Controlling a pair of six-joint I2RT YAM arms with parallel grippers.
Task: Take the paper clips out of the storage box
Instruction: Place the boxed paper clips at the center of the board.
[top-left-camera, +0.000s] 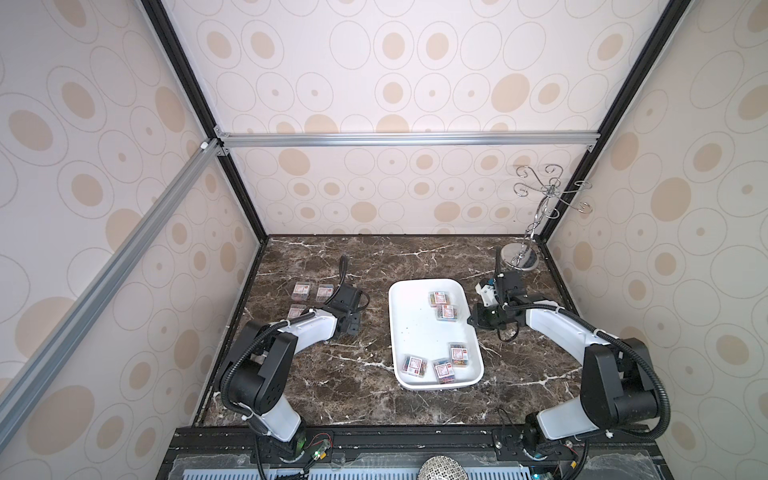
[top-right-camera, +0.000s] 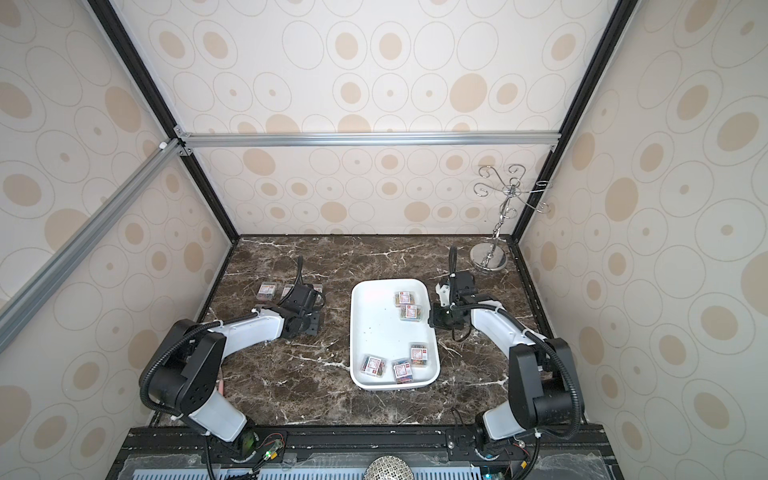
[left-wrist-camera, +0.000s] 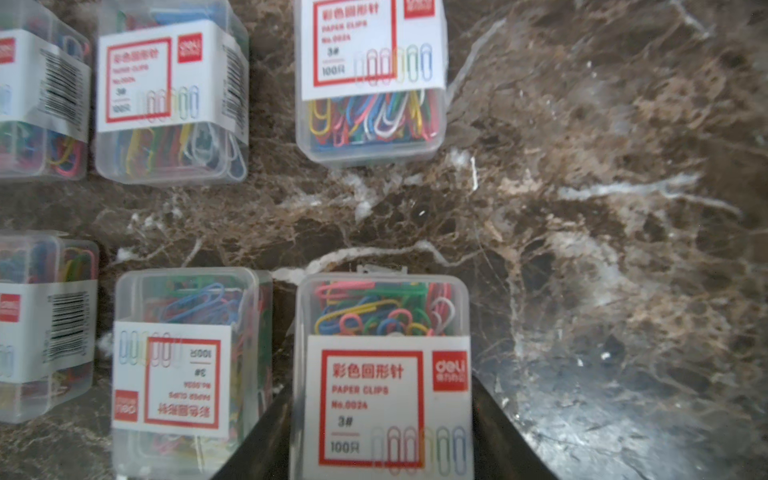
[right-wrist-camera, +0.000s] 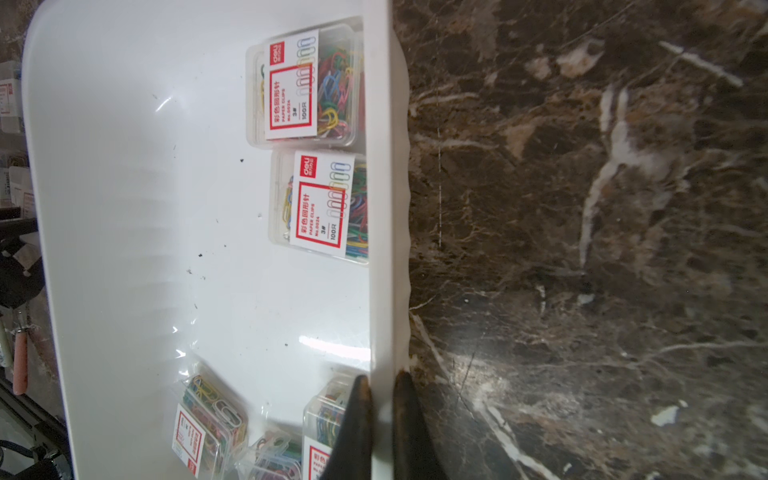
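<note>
The white storage box (top-left-camera: 395, 332) (top-right-camera: 355, 332) lies mid-table and holds several small clear boxes of paper clips (top-left-camera: 448, 312) (right-wrist-camera: 320, 199). More of these boxes (top-left-camera: 301, 291) (left-wrist-camera: 172, 95) sit in rows on the marble to the left. My left gripper (top-left-camera: 348, 315) (left-wrist-camera: 380, 399) is over those rows. It is shut on one paper clip box (left-wrist-camera: 384, 374), label up, close beside a neighbouring box (left-wrist-camera: 187, 374). My right gripper (top-left-camera: 476, 322) (right-wrist-camera: 380, 386) is shut on the storage box's right rim (right-wrist-camera: 386, 291), one finger inside and one outside.
A chrome hook stand (top-left-camera: 521, 253) rises at the back right corner. Patterned walls close in the table at the left, back and right. A black rail (top-left-camera: 415, 436) runs along the front edge.
</note>
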